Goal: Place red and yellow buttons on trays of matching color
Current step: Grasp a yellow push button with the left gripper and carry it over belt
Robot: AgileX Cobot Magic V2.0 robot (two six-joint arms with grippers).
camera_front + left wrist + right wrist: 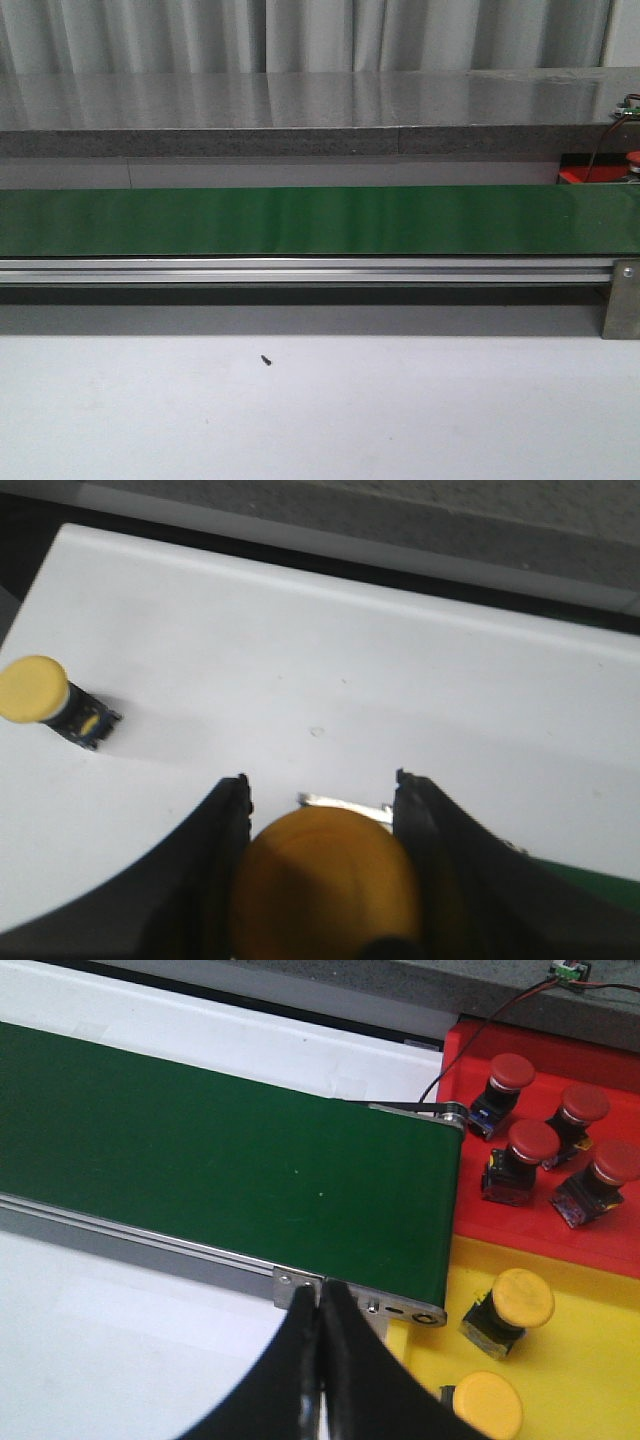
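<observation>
Front view: the dark green belt (320,222) runs across the full width on an aluminium rail (300,270). A corner of the red tray (598,174) shows at the far right behind the belt, with a thin wire (600,150) rising from it. A small dark speck (266,360) lies on the white table (320,420) in front of the rail. Neither gripper appears in this view.

Left wrist view: the left gripper (320,800) has its fingers (222,840) spread to a medium width, clamped on a yellow button (325,880) whose cap fills the gap between them. A second yellow button (50,700) lies on its side on the white surface (330,670), well apart from the fingers, beyond and to one side of the tips.

Right wrist view: the right gripper (318,1305) has its fingers (345,1360) pressed together with nothing between them. The tips hang over the near edge of the belt (220,1160). Beyond the belt end, four red buttons (530,1150) stand on the red tray (470,1220). Closer to the fingers, two yellow buttons (510,1310) sit on the yellow tray (580,1380).
</observation>
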